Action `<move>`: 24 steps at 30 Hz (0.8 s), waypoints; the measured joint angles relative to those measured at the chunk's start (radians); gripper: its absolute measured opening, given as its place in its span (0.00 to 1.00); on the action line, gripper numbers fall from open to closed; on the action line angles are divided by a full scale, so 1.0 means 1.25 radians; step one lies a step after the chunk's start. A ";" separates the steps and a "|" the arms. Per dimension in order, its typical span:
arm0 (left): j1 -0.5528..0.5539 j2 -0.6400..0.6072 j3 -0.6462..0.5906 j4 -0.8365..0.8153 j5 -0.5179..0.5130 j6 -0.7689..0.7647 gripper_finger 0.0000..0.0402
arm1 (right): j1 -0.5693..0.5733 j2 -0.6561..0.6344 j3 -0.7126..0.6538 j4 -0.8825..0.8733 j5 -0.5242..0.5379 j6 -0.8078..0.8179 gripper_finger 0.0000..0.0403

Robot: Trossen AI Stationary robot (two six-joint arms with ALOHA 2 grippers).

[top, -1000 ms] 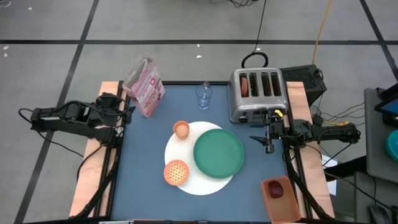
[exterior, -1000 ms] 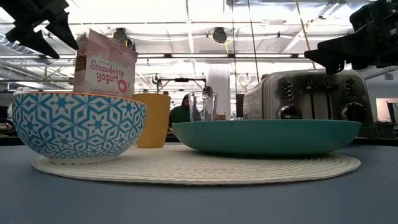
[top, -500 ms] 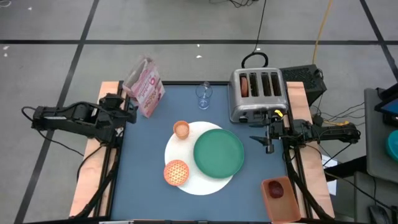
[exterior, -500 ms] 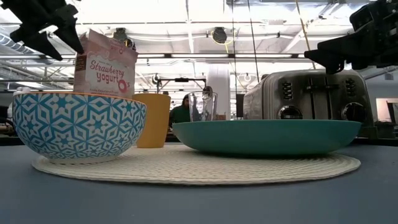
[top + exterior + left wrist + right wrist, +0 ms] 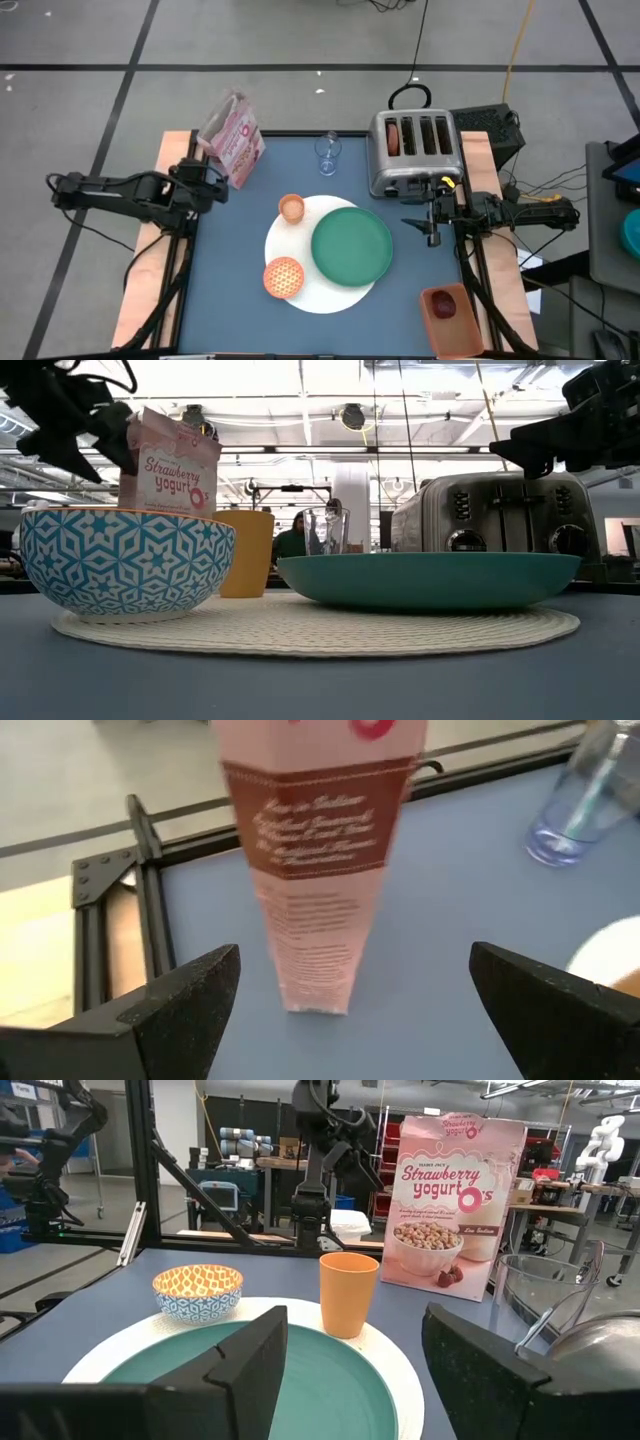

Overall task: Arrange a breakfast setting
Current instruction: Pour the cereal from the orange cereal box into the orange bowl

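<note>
facing the cereal box (image 5: 322,870), the left gripper (image 5: 350,1005) hovers spread wide, box centred ahead for grasping; right gripper (image 5: 355,1365) waits open beside toaster (image 5: 414,150).

The high view looks straight down on the whole desk (image 5: 240,260), while the low view sits at desk-top height, very near the patterned bowl (image 5: 127,563) and green plate (image 5: 430,580), facing the room behind. The left wrist view looks closely down at the cereal box (image 5: 318,860); the right wrist view faces across the desk, sharing that box (image 5: 463,1205), the orange cup (image 5: 348,1294) and the plate (image 5: 330,1380) with the low view.

Orange cup (image 5: 349,1292) stands beside green plate (image 5: 300,1380).
</note>
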 joint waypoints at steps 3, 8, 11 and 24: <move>0.000 0.000 -0.031 0.000 -0.013 -0.029 0.99 | 0.000 0.000 0.000 0.000 0.000 0.000 0.55; 0.000 0.000 -0.093 0.083 -0.015 -0.019 0.99 | 0.000 0.000 0.000 0.000 0.000 0.000 0.55; 0.000 0.000 -0.143 0.164 -0.015 0.009 0.99 | 0.000 0.000 0.000 0.000 0.000 0.000 0.55; 0.000 0.000 -0.266 0.317 -0.070 0.012 0.99 | 0.000 0.000 0.000 0.000 0.000 0.000 0.55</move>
